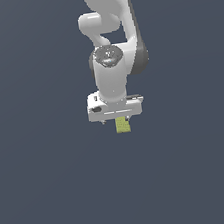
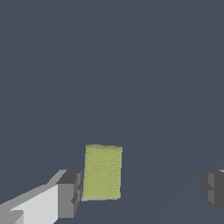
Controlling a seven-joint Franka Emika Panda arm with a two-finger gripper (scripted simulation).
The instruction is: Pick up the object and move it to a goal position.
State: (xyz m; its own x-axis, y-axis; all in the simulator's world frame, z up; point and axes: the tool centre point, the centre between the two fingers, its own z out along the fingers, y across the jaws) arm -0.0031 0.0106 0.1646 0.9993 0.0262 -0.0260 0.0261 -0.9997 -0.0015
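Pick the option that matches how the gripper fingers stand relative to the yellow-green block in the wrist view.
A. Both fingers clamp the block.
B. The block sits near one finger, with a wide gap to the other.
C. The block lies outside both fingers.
B: the yellow-green block sits beside one finger, and a wide gap separates it from the other, so the gripper is open.

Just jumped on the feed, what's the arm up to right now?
The white Panda arm's gripper is above the small yellow-green speckled block on the plain dark grey surface. The jaws are wide open. One finger is closer to the block and the other is well clear, so nothing is gripped yet.
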